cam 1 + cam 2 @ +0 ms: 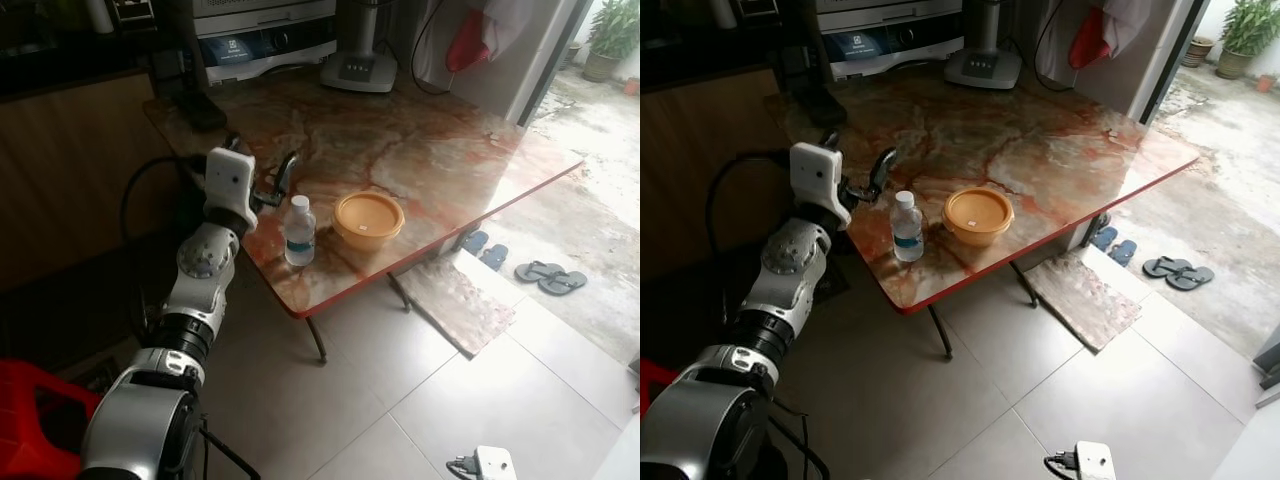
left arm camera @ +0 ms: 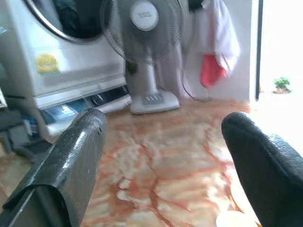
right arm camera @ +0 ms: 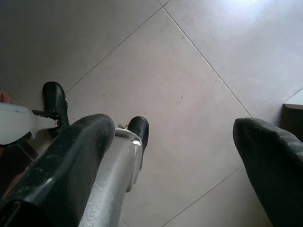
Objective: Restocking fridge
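A small clear water bottle [image 1: 299, 232] with a white cap stands upright near the front left corner of the marble table [image 1: 430, 150]. An orange lidded bowl [image 1: 368, 219] sits just to its right. My left gripper [image 1: 262, 172] is raised over the table's left edge, behind and left of the bottle, apart from it. It is open and empty; in the left wrist view its fingers [image 2: 71, 161] spread wide over the marble top. My right gripper [image 3: 175, 161] hangs open over the tiled floor.
A fan base [image 1: 358, 70] and a washing machine [image 1: 265, 40] stand at the table's far side. A mat lies on the floor by the table's front edge, with slippers [image 1: 548, 275] beyond. A red container [image 1: 30, 420] is at my lower left and my right wrist camera hangs over the floor.
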Tool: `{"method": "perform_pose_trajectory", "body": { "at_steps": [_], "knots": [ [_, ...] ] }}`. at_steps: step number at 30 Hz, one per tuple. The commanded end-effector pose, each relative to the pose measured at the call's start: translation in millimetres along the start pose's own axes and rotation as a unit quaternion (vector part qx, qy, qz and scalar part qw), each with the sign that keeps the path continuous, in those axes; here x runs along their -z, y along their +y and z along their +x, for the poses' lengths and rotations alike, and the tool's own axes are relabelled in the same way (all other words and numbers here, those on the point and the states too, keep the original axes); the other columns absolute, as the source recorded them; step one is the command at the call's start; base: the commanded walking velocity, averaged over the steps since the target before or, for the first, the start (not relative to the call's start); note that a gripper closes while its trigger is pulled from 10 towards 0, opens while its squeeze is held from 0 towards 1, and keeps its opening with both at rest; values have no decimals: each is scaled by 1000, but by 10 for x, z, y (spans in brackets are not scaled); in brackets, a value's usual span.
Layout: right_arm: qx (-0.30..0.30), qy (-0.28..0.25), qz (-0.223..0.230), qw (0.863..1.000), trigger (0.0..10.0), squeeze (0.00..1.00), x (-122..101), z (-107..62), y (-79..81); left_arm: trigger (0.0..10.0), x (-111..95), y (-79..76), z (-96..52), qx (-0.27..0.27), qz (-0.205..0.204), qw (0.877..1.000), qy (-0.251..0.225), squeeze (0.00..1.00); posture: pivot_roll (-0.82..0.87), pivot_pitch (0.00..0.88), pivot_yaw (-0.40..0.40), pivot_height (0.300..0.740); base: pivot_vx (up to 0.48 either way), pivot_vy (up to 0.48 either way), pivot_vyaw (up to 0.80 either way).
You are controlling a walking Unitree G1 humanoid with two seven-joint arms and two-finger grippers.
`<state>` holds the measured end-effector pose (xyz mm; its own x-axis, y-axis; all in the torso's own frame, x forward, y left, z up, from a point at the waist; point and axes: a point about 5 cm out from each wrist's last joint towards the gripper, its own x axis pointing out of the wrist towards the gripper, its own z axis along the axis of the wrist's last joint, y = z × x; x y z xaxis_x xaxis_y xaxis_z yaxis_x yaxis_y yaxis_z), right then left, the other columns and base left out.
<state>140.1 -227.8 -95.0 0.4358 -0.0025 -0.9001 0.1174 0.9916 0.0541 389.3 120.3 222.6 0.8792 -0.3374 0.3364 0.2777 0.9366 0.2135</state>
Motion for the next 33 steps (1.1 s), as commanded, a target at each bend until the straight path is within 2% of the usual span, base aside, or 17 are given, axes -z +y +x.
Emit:
{"method": "perform_pose_trajectory", "body": {
  "at_steps": [1, 4, 8, 9, 10, 11, 13, 15, 17, 22, 23, 24, 25, 27, 29, 32, 33],
  "knots": [
    [5, 1, 1, 1000, 10000, 0, 0, -4, -21, 10000, -90, -2, 68, 17, 8, 1000, 10, 0, 30, 0, -35, 740, 0, 0, 0],
    [7, 0, 3, 1000, 10000, 0, -8, -4, -25, 10000, -183, -6, 108, 26, -19, 999, 17, 0, 34, 0, -38, 740, 0, 0, 0],
    [7, 0, 3, 1000, 10000, 0, -10, -4, -26, 10000, -153, -41, 97, 28, -39, 998, 44, 0, 34, 0, -38, 740, 0, 0, 0],
    [7, 0, 3, 1000, 10000, 0, -13, -4, -28, 10000, -125, -73, 96, 34, -69, 995, 70, 75, 33, 0, -41, 740, 0, 0, 0],
    [7, 0, 3, 1000, 10000, 0, -14, -4, -29, 10000, -118, -88, 97, 39, -82, 992, 83, 75, 33, 0, -41, 740, 0, 0, 0],
    [7, 0, 2, 1000, 10000, 0, -16, -5, -30, 10000, -118, -113, 101, 50, -94, 989, 102, 24, 33, 0, -41, 740, 0, 0, 0],
    [7, 0, -1, 1000, 10000, 0, -16, -5, -31, 10000, -132, -141, 102, 70, -92, 986, 118, 0, 36, 0, -42, 740, 0, 0, 0],
    [7, 1, -7, 1000, 10000, 0, -18, -5, -32, 10000, -216, -240, 90, 137, -42, 981, 131, 0, 36, 0, -42, 740, 0, 0, 0],
    [7, 1, -3, 1000, 10000, 0, -16, -5, -33, 10000, -270, -317, 85, 171, -9, 975, 142, 0, 43, 0, -38, 740, 0, 0, 0],
    [6, 1, -1, 1000, 10000, 0, -14, -3, -25, 10000, -293, -300, 115, 163, -10, 972, 171, 0, 43, 0, -32, 740, 0, 0, 0],
    [5, 1, 0, 1000, 10000, 0, -12, -3, -21, 10000, -273, -249, 111, 163, 34, 968, 190, 0, 55, 0, -25, 740, 0, 0, 0],
    [5, 1, 0, 1000, 10000, 0, -12, -2, -19, 10000, -260, -221, 108, 161, 61, 965, 197, 0, 55, 0, -25, 740, 0, 0, 0],
    [5, 1, 0, 1000, 10000, 0, -11, -2, -17, 10000, -256, -191, 116, 149, 70, 966, 198, 0, 55, 0, -24, 740, 0, 0, 0],
    [5, 1, 1, 1000, 10000, 0, -9, -2, -15, 10000, -346, -110, 178, 90, 46, 983, 155, 0, 49, 0, -22, 740, 0, 0, 0],
    [5, 1, 2, 1000, 10000, 0, -10, -1, -14, 10000, -464, -68, 186, 54, -9, 994, 95, 0, 45, 0, -24, 740, 0, 0, 0],
    [6, 1, 0, 1000, 10000, 0, -9, -1, -13, 10000, -564, 54, 145, -9, -10, 1000, 27, 0, 27, 0, -25, 740, 0, 0, 0],
    [7, 0, 2, 1000, 10000, 0, -7, -1, -16, 10000, -583, 115, 122, -37, -38, 999, 10, 0, 29, 0, -24, 740, 0, 0, 0]
  ]
}}
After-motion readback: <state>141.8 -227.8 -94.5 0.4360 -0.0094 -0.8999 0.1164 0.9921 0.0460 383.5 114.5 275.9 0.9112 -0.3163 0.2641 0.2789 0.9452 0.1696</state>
